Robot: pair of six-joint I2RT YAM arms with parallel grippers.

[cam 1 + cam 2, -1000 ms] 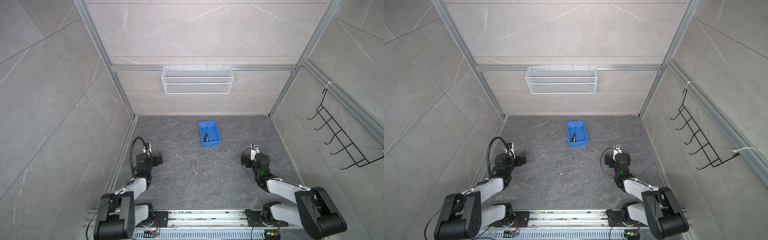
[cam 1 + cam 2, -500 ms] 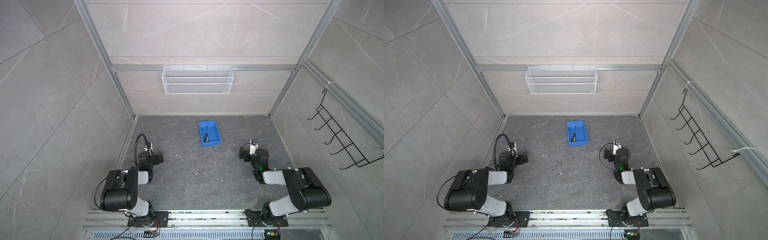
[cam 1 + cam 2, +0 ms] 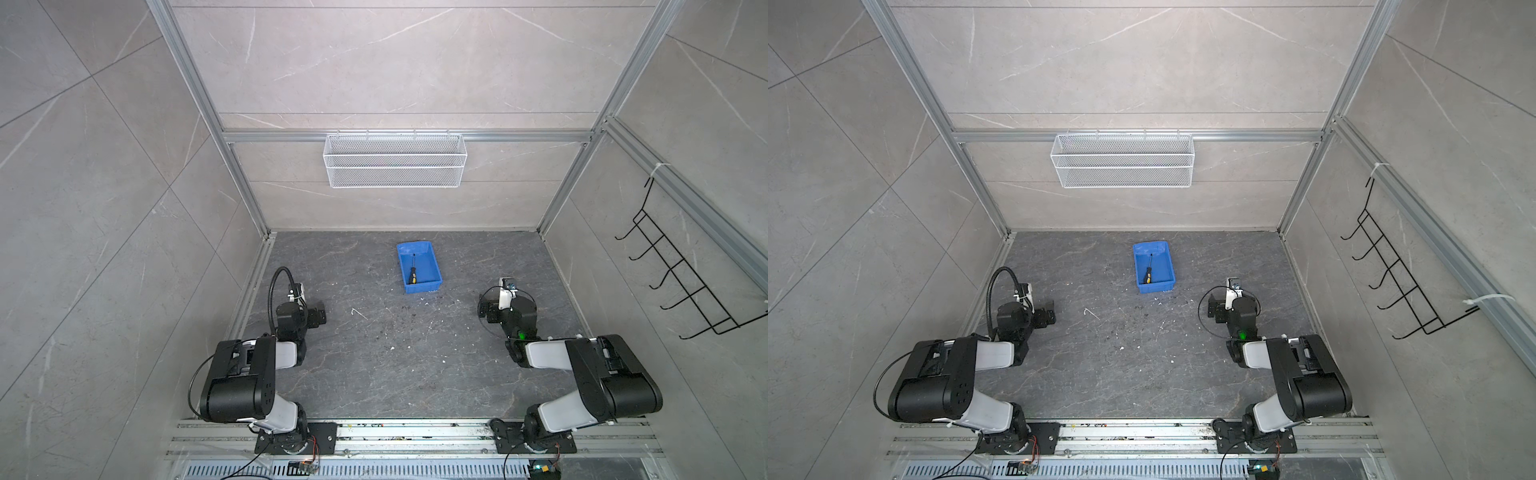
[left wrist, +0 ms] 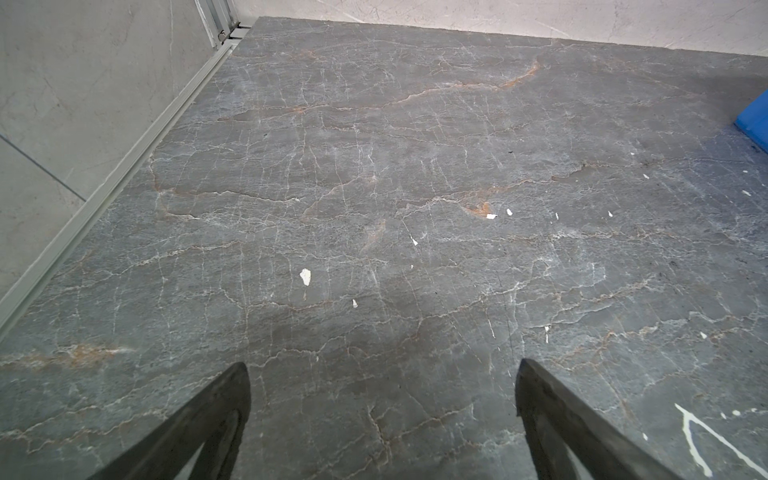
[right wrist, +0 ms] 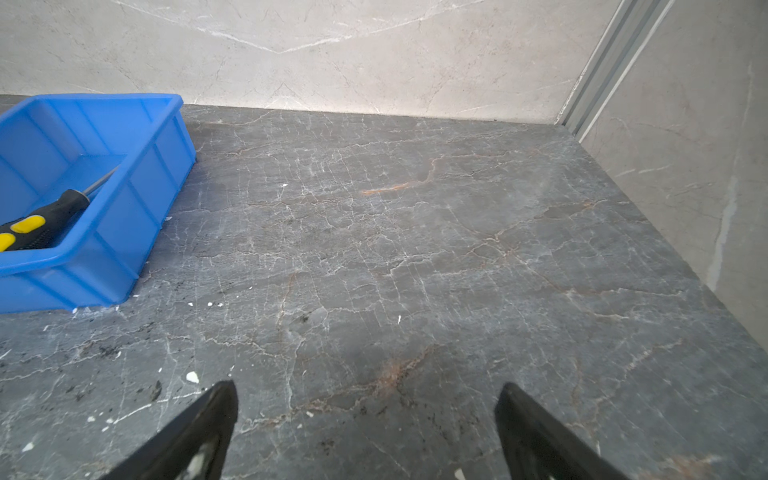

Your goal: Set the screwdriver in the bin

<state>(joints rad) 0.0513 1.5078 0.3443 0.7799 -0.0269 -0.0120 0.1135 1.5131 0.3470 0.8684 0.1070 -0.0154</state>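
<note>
And there it is: the small black-handled screwdriver with the yellow butt and thin metal shaft (image 3: 412, 271) lies flat inside the shallow rectangular blue plastic bin (image 3: 422, 288). In both top views its shaft points to twelve o'clock and its yellow end sits by the six o'clock wall. My right wrist view agrees, showing the handle down below the rim.

My right claw (image 5: 366, 385) stands wide with nothing between its jaws, over the bare dark grey stone tabletop (image 3: 374, 374). The bin is off at about ten o'clock from it, well apart. My left claw (image 4: 382, 363) is just as wide and just as empty, with the bin at roughly two o'clock and only its blue corner in that wrist view.

Both arms sit folded low near the six o'clock edge. I call the placing step done and the task as good as finished. The next move calls for no grasp at all. I only need to keep both claws clear of the bin so nothing nudges it, and settle at rest.
</note>
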